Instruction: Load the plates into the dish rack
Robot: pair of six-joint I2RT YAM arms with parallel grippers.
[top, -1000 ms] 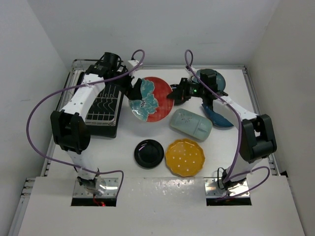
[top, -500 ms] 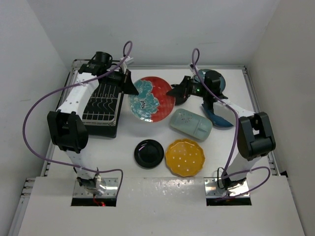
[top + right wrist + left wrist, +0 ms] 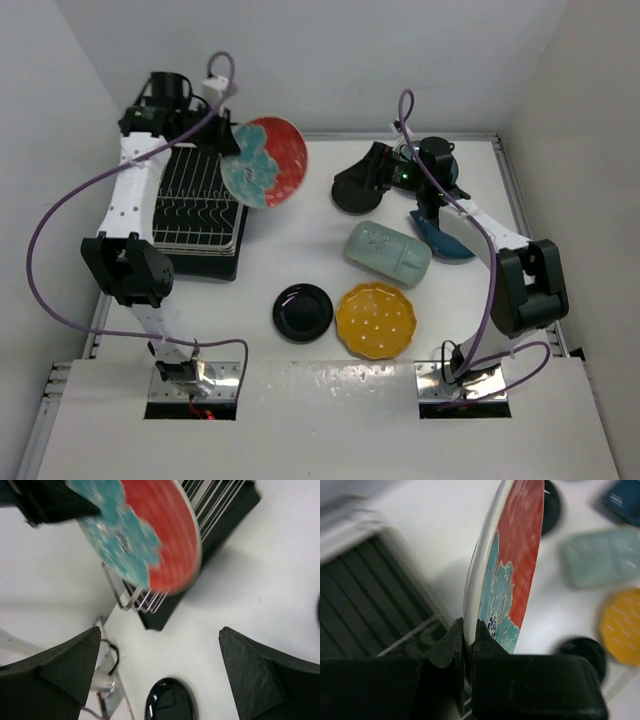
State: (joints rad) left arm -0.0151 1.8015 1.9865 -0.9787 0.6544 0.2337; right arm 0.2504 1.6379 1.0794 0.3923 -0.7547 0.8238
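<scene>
My left gripper point(image 3: 222, 140) is shut on the rim of a red plate with a teal flower pattern point(image 3: 270, 158). It holds the plate on edge in the air over the right side of the black wire dish rack point(image 3: 200, 210). In the left wrist view the fingertips point(image 3: 468, 630) pinch the plate's white rim point(image 3: 472, 580), with the rack point(image 3: 365, 580) below on the left. My right gripper point(image 3: 352, 185) is open and holds nothing, low over the table to the right of the plate. Its view shows the plate point(image 3: 150, 530) before the rack point(image 3: 220, 515).
On the table lie a pale teal rectangular plate point(image 3: 388, 254), a yellow plate point(image 3: 375, 320), a small black plate point(image 3: 303, 312) and a dark blue plate point(image 3: 440, 235) under the right arm. A dark round shape sits beneath the right gripper. White walls stand close around.
The left arm has taken the red plate from the right gripper and carried it up and left to the rack's right side, tilting it on edge. The right gripper let go and drew back a little to the right.
</scene>
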